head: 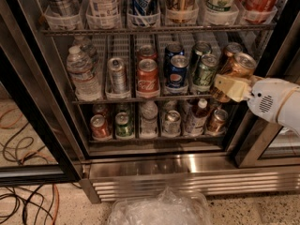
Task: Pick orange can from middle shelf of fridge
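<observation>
The fridge (187,165) stands open in front of me. Its middle shelf (122,99) is a wire rack with clear lane trays. My gripper (228,81) reaches in from the right at the rightmost lane. Its cream fingers (230,88) are shut on the front orange can (240,63), which leans a little to the right at the front of its lane. A second orange can (230,49) stands just behind it. Another copper-orange can (217,120) stands on the shelf below.
On the middle shelf, left of my gripper: a green can (205,71), a Pepsi can (178,71), a red Coca-Cola can (147,75), a silver can (117,74), a water bottle (83,74). Cables (23,200) and a clear plastic bag (159,210) lie on the floor.
</observation>
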